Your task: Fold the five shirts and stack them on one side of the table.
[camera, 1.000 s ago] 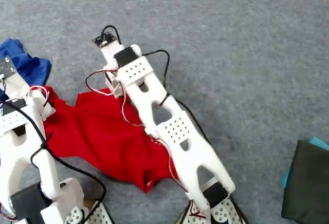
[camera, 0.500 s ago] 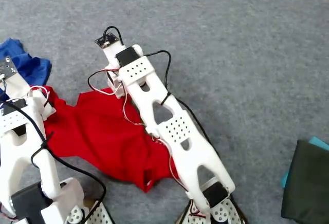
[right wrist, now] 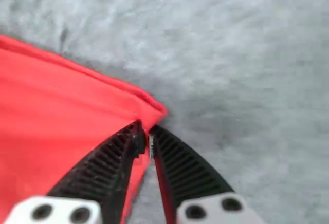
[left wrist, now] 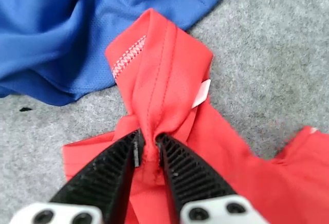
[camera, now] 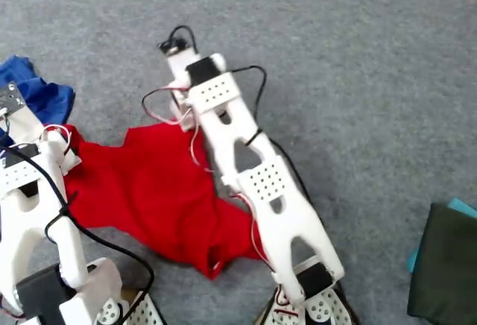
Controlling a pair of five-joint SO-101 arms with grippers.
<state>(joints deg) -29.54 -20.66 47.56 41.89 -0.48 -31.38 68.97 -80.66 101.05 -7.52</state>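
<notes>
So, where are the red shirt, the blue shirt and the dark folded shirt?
red shirt (camera: 156,191): high view, its middle.
blue shirt (left wrist: 61,29): left wrist view, crumpled middle.
dark folded shirt (camera: 447,265): high view, top face.

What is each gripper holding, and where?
Both hold the red shirt: left gripper pinches a bunched, stitched fold; right gripper pinches a corner of its edge.

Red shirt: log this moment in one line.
red shirt: unfolded | left end effector: shut on it | right end effector: shut on it | blue shirt: crumpled
</notes>
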